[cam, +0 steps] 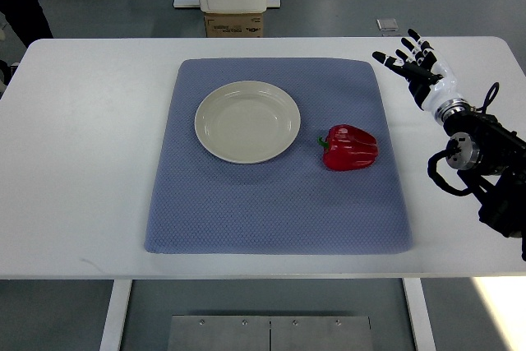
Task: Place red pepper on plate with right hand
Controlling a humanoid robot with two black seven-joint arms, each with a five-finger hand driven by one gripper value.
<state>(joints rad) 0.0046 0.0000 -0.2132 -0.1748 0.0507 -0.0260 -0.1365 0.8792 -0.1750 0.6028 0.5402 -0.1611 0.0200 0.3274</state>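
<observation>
On the white table (82, 162) in front of you lies a blue-grey mat (271, 203), a soft-looking padded square with rounded corners and a fine dotted weave across its surface. Toward its upper left sits the plate (215, 133), round, cream-coloured and smooth, with a shallow well and a plain raised rim; nothing rests on it. To the plate's right, near but not touching, you see the red pepper (352, 147) lying on its side on the mat, glossy and lobed, with a short dark green stem pointing left toward the plate.

Your right hand (415, 67) comes in from the right edge and sits over the bare tabletop just beyond the mat's upper right corner, well apart from the pepper. Its fingers (393, 62) are dark with white bands, spread loosely and holding nothing, pointing up and to the left. A white shell covers the back of the hand, joined to a metallic wrist ring, and behind that the black forearm (489, 158) carries looped cables.

Beyond the table's far edge you can make out a brown cardboard box (234, 24) below a white upright panel on the grey floor, and a dark sleeve of a person (20, 2) at the upper left corner
</observation>
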